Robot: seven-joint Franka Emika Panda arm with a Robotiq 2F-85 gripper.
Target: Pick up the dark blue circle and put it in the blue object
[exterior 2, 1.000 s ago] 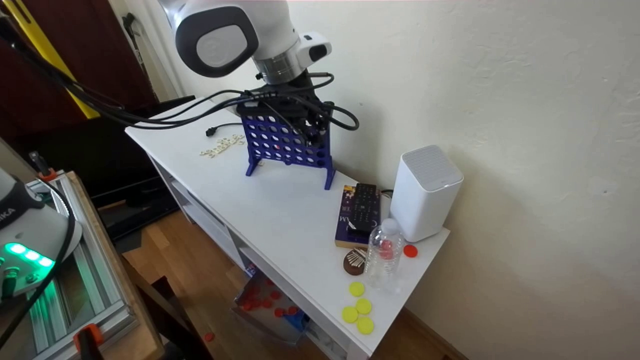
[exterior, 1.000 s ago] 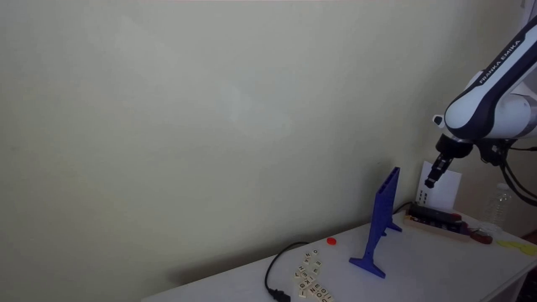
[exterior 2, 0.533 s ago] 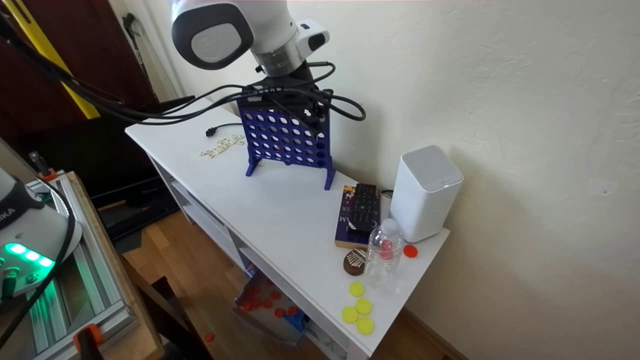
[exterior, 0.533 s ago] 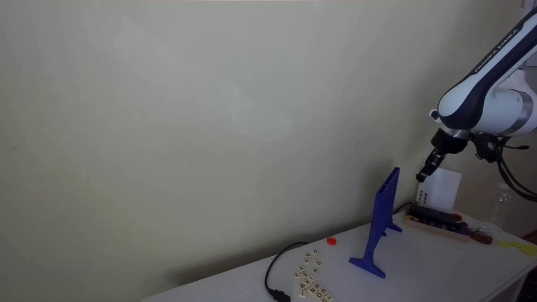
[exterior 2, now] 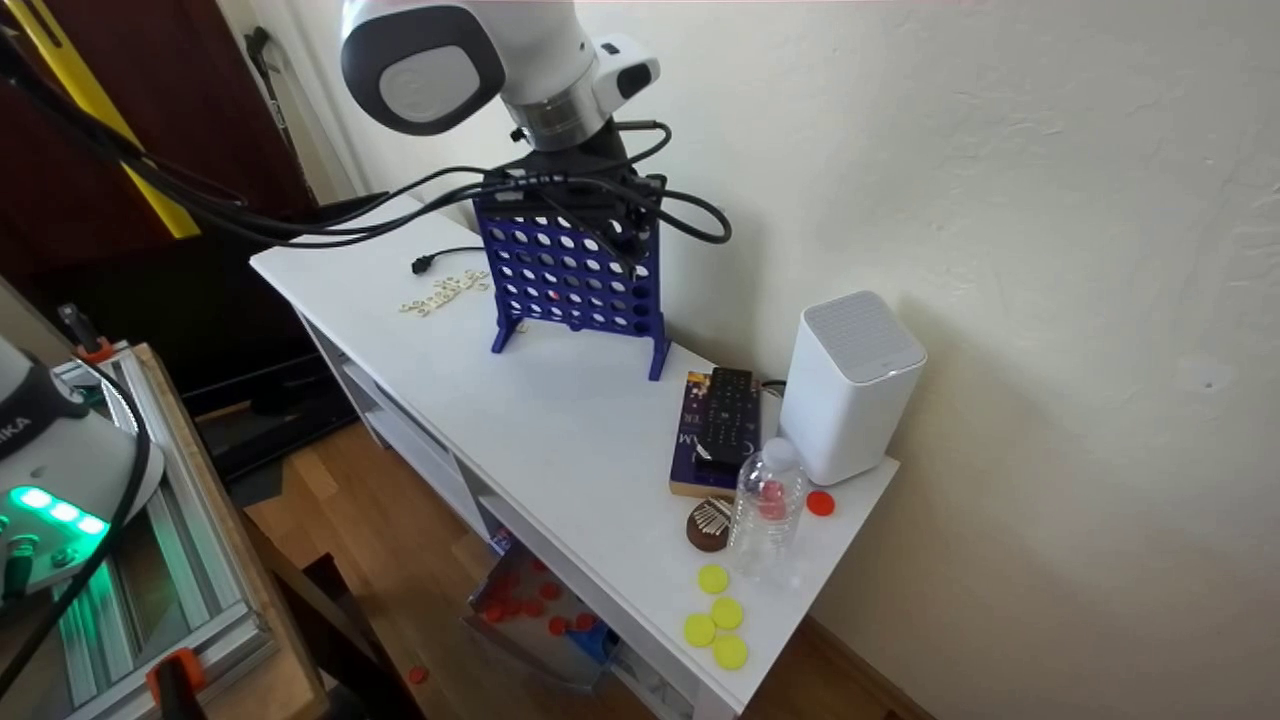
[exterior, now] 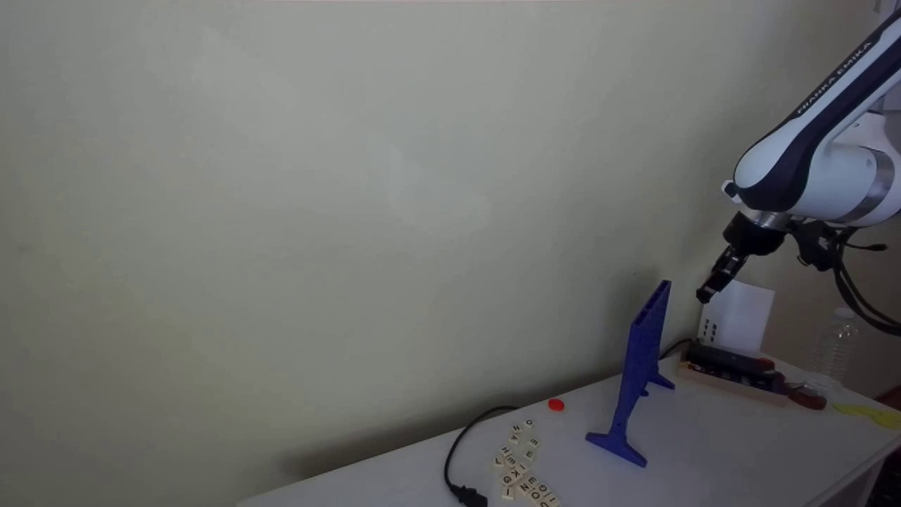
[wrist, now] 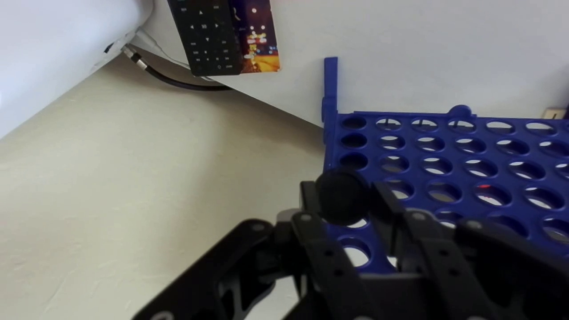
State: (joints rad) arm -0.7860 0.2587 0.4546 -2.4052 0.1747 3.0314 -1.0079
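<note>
While both exterior views leave the grip unclear, the wrist view shows a remote (wrist: 209,40) at upper left. Rightward, the gripper (wrist: 348,198), slightly parted, pinches the dark disc (wrist: 341,195) before the left part of the stand (wrist: 458,175).

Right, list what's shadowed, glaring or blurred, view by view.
In both exterior views, soft shadow darkens the wall near the blue stand; in an exterior view, the green lights flare almost white; in the wrist view, the hand and dark blue circle blur, while the remote looks crisper.
</note>
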